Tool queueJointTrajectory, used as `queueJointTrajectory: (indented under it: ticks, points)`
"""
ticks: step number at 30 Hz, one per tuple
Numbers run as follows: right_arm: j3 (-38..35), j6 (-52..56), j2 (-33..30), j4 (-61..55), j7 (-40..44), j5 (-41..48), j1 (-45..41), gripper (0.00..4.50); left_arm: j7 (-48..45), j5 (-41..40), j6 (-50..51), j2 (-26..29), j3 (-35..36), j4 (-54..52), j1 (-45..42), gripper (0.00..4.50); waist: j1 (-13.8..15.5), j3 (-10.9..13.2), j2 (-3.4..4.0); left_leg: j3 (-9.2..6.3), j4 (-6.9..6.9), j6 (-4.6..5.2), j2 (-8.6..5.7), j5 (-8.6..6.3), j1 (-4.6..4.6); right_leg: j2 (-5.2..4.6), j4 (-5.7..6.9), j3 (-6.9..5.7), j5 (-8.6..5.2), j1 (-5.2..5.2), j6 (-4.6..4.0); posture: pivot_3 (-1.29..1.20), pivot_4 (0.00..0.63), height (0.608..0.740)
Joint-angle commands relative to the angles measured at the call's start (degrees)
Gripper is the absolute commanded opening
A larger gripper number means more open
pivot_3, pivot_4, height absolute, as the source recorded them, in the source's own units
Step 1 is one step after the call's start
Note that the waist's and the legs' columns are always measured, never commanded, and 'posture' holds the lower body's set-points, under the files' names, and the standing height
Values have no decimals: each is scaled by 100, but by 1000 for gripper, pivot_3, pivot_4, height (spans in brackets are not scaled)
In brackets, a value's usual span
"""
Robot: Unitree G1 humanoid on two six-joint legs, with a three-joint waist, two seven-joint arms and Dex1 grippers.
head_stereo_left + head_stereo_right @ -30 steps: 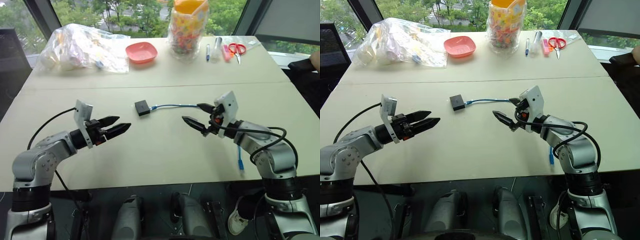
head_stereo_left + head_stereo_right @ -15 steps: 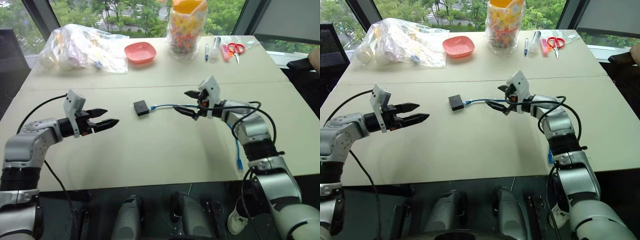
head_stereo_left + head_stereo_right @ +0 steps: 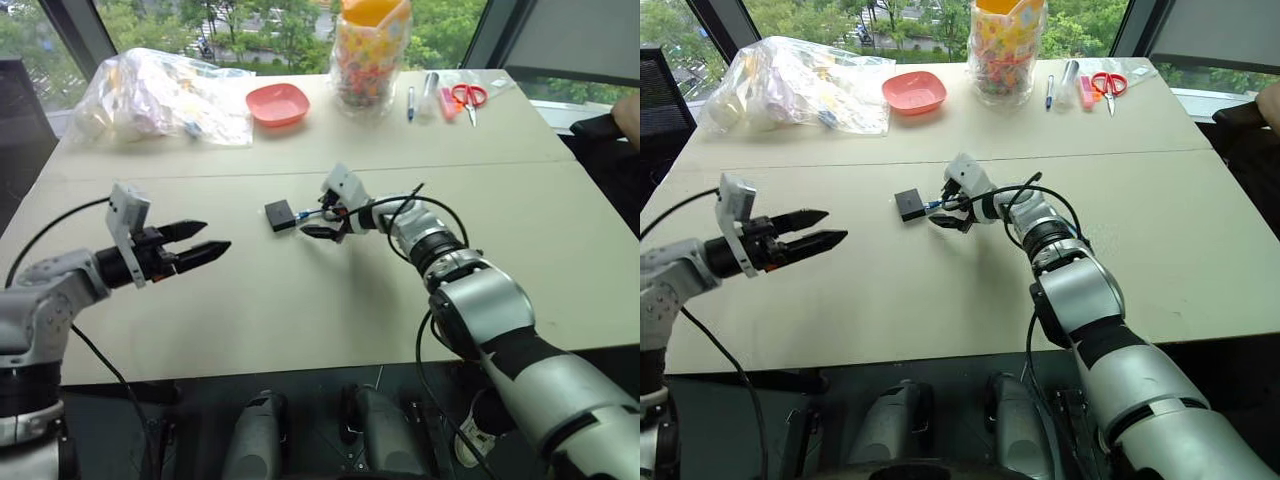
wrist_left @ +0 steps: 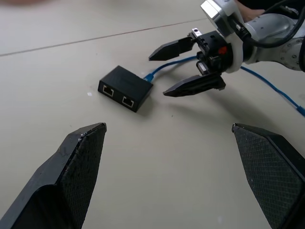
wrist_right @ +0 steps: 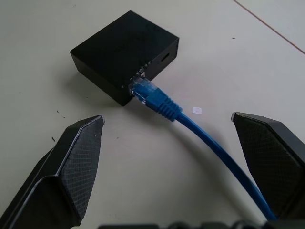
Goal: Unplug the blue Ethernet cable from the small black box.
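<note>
The small black box point(image 3: 281, 214) lies flat in the middle of the table. The blue Ethernet cable point(image 5: 190, 129) is plugged into its side and runs back to the right under my right arm. My right gripper point(image 3: 312, 220) is open just right of the box. Its fingers point(image 5: 71, 162) stand on either side of the cable a little behind the blue plug point(image 5: 151, 95) and touch nothing. My left gripper point(image 3: 215, 234) is open and empty, hovering well to the left of the box point(image 4: 125, 88) and pointing toward it.
Along the table's far edge are a clear plastic bag of items point(image 3: 160, 95), a pink bowl point(image 3: 278, 103), a jar of colourful sweets point(image 3: 367, 55), pens point(image 3: 410, 100) and red scissors point(image 3: 466, 95). A person's arm point(image 3: 630, 115) shows at the right edge.
My right gripper has swung left and forward along the cable until it straddles it just behind the plug. My left gripper has drawn back a little to the left. Both stay open.
</note>
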Motion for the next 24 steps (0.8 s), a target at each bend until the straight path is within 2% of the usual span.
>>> queueJointTrajectory:
  ticks: [1, 2, 3, 5, 7, 10, 14, 17, 20, 21, 24]
  points:
    - [97, 75, 190, 74, -219, -444, -150, 4500, 566, -369, 175, -134, 521, -863, 338, 4389, -3, -1, -1, -8, 2, -3, 0, 1, 2, -1, 6, 2, 0, 0, -1, 0, 150, 740]
    - [149, 78, 214, 90, -218, -570, -122, 3945, 677, -441, 220, -170, 626, -1026, 493, 4454, -7, -3, -5, -10, 3, -4, -1, 2, 8, -4, 14, 5, 0, 1, -1, 0, 150, 740]
    - [184, 85, 224, 100, -200, -681, -95, 3619, 768, -497, 254, -191, 718, -1158, 635, 4454, -12, -3, -4, -12, 3, -4, 0, 2, 16, -4, 18, 7, -3, 5, 1, 0, 150, 740]
    - [203, 109, 224, 110, -78, -819, -60, 2688, 896, -599, 304, -180, 896, -1349, 876, 4454, -11, -2, -2, -12, 3, -5, 0, 2, 51, -3, 26, 9, -13, 30, 8, 0, 150, 740]
    - [203, 142, 212, 109, 183, -907, -37, 1627, 995, -732, 375, -135, 1103, -1456, 1065, 4454, -4, -2, -2, -20, 1, -8, 6, 0, 91, 0, 27, 5, -30, 64, -13, 0, 150, 740]
    - [73, 81, 159, 60, 511, -884, -106, 72, 990, -737, 337, -40, 1140, -1280, 1076, 4454, 28, -3, -2, -31, 2, -27, 7, -6, 96, -1, 26, 0, -35, 72, -24, 0, 150, 740]
    - [44, -658, -37, -97, -217, -1023, -266, 72, 816, -361, -11, 17, 634, -468, 417, 4454, 41, -2, 0, -33, 2, -32, 3, -4, 87, -4, 25, -3, -35, 69, -25, 0, 150, 740]
    - [490, -1819, -442, -433, -1035, -1601, -307, 72, 458, -91, -323, -62, 180, 741, -601, 4454, 59, 0, 0, -31, 3, -19, -3, 6, 73, -7, 25, -3, -34, 59, -24, 0, 150, 740]
    - [614, -2761, -764, -995, -1217, -1714, -162, 72, -273, -123, -354, -174, -159, 2066, -1759, 4454, 17, 1, -5, -21, 0, -14, -18, 8, 65, -7, 23, 1, -34, 52, -17, 0, 150, 740]
    - [646, -3056, -876, -1235, -1233, -1733, -81, 72, -625, -81, -382, -218, -318, 2568, -2179, 4454, 2, 1, -10, -18, -2, -13, -22, 7, 65, -8, 25, 1, -27, 52, 9, 0, 150, 740]
    - [803, -3513, -1141, -1696, -1530, -1984, 72, 72, -1339, 220, -618, -424, -695, 3883, -3210, 4454, -29, 1, -10, 3, -14, -12, -23, 7, 69, -3, 31, 3, -31, 49, 15, 0, 150, 740]
